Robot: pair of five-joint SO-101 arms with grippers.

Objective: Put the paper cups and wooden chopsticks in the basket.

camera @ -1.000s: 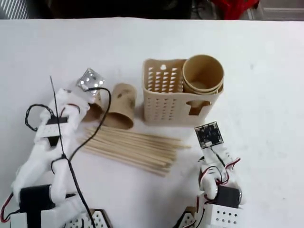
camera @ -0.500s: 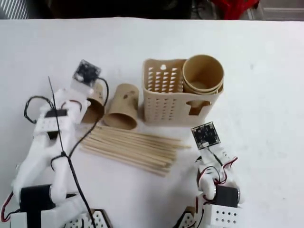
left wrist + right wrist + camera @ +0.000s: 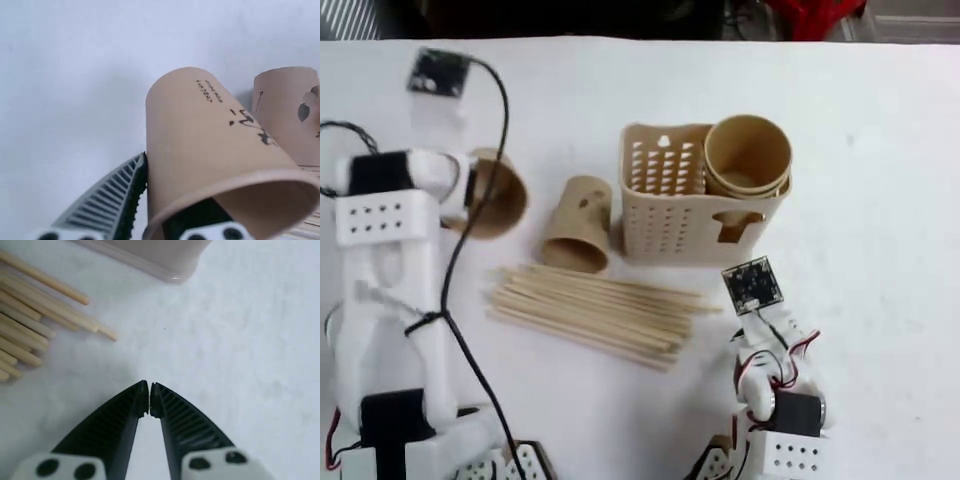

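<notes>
A: High view?
B: Fixed, overhead, looking steeply down over the table [image 3: 880, 150], arm bases [image 3: 785, 455] at the near edge. Far enough back to take in the work area.
A: Left wrist?
B: Very close. It sits right behind the held cup [image 3: 210, 145], facing out low across the table, with the lying cup [image 3: 290, 110] just beyond.
A: Right wrist?
B: Close above the table, facing down past the right gripper [image 3: 149, 399]. Chopsticks [image 3: 30, 335] tips and a basket [image 3: 165, 255] corner sit at the edges.
A: Overlap?
B: The high view shares both cups with the left wrist, and the chopstick ends and basket corner with the right wrist.
</notes>
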